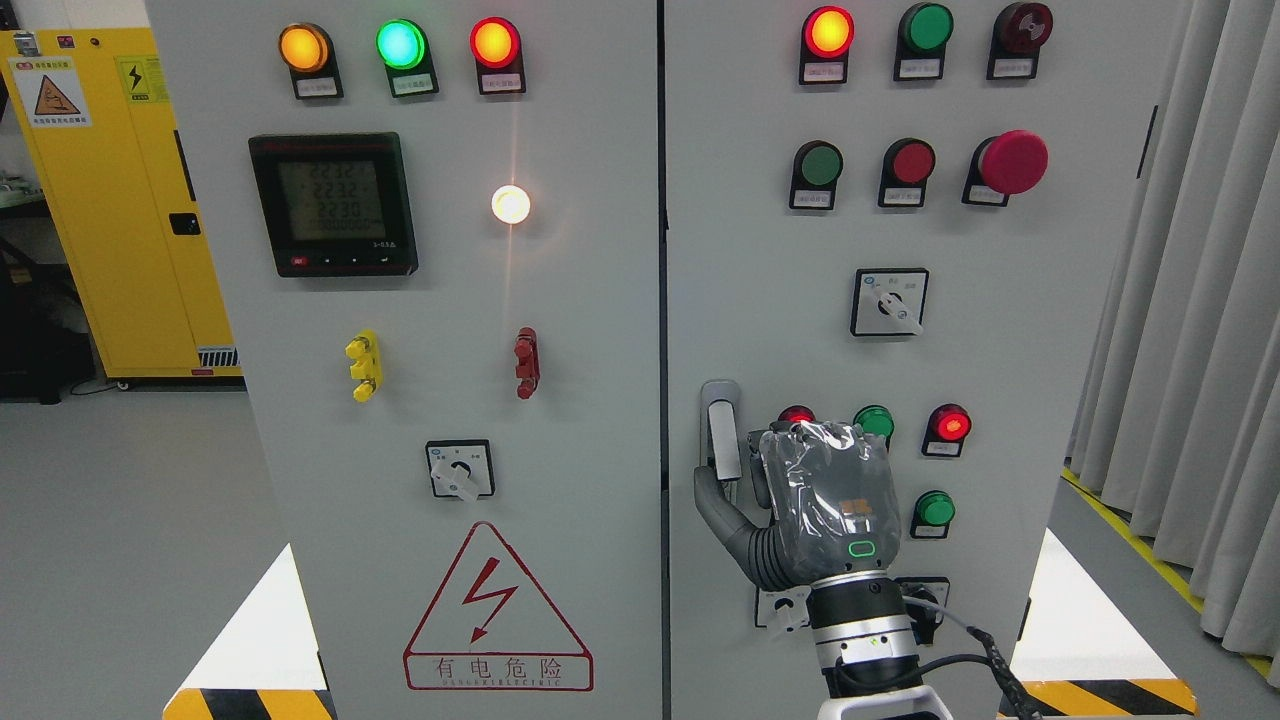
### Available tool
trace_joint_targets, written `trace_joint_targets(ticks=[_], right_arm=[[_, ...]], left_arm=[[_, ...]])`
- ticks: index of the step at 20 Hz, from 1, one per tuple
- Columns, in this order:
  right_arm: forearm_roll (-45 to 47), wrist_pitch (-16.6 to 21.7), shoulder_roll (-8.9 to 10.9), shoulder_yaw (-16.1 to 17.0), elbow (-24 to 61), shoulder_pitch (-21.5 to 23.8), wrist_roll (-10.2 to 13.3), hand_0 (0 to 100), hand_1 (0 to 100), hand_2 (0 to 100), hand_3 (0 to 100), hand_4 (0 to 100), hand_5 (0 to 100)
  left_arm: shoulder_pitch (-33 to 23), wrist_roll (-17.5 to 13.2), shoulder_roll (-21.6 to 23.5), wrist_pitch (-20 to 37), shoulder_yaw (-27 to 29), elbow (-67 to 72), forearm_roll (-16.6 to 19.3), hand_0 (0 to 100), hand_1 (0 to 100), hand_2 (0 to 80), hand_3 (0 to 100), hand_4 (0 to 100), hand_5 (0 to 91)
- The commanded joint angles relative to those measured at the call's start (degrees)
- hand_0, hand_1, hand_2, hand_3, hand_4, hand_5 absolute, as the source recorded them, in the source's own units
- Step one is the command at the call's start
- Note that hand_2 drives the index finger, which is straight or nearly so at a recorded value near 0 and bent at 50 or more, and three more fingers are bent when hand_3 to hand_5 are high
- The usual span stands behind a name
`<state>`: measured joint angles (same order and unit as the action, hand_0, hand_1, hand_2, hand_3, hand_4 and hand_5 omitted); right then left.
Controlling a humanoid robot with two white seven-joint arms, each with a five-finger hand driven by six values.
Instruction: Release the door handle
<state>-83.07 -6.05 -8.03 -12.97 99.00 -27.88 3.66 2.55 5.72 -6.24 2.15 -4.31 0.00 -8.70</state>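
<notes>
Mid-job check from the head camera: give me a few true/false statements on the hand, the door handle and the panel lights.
1. The right robot hand is at the door handle on the right door. True.
2. The thumb reaches toward the handle's lower end. True.
3. The left robot hand is also on the handle. False: it is not in view.
4. The big red mushroom button is on the left door. False: it sits upper right on the right door.
5. The meter display is on the left door. True.

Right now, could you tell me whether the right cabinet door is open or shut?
Shut: the right door sits flush with the left door, only a thin seam between them. The right hand is at its handle.
</notes>
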Motion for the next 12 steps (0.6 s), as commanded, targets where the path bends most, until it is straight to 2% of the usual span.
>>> trace_joint_targets(ticks=[1, 12], right_arm=[[0.01, -0.01, 0.03, 0.13, 0.05, 0.10, 0.03, 56, 43, 98, 100, 100, 100], [-0.08, -0.01, 0.12, 0.22, 0.14, 0.28, 0.12, 60, 45, 98, 100, 100, 100]], left_arm=[[0.00, -0.01, 0.00, 0.05, 0.00, -0.70, 0.00, 12, 56, 0.0, 0, 0, 0.0], [0.00, -0.01, 0.00, 0.05, 0.00, -0.70, 0.00, 12, 56, 0.0, 0, 0, 0.0]])
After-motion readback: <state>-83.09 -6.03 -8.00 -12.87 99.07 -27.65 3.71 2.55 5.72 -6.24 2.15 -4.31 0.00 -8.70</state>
